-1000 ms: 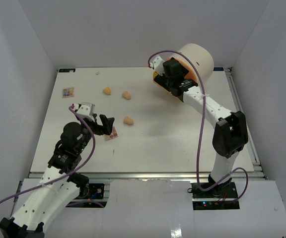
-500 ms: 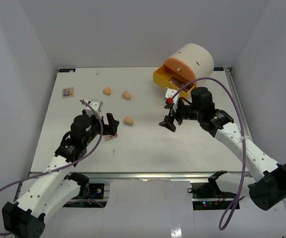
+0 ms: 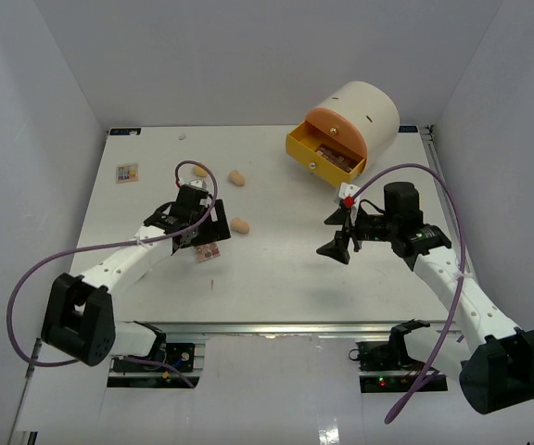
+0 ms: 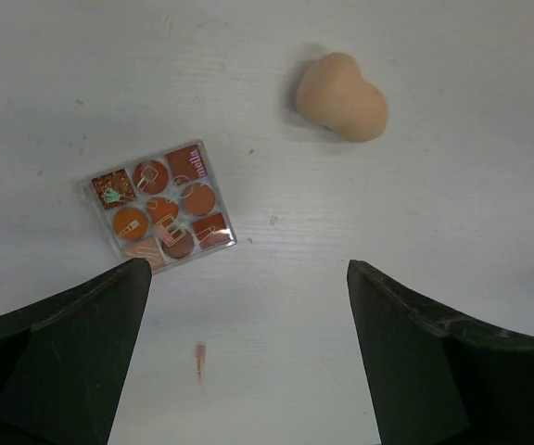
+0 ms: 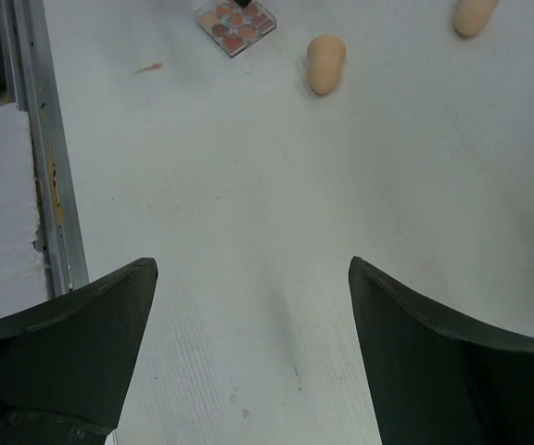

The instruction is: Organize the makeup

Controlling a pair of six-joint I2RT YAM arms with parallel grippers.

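the left gripper (image 4: 248, 278) hangs spread wide and empty over the palette (image 4: 158, 206), which lies flat on the table (image 4: 452, 213) near a peach sponge (image 4: 341, 96). the right gripper (image 5: 253, 269) is spread too, holds nothing, and is well apart from both. the palette is thin and sits toward one finger, so a straight drop may land on it or skid it away instead of pinching its edges.

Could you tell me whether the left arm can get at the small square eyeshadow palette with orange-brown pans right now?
Probably yes: the left gripper hangs open close above the clear square eyeshadow palette, nothing lies on it, and the peach egg-shaped sponge sits well apart.
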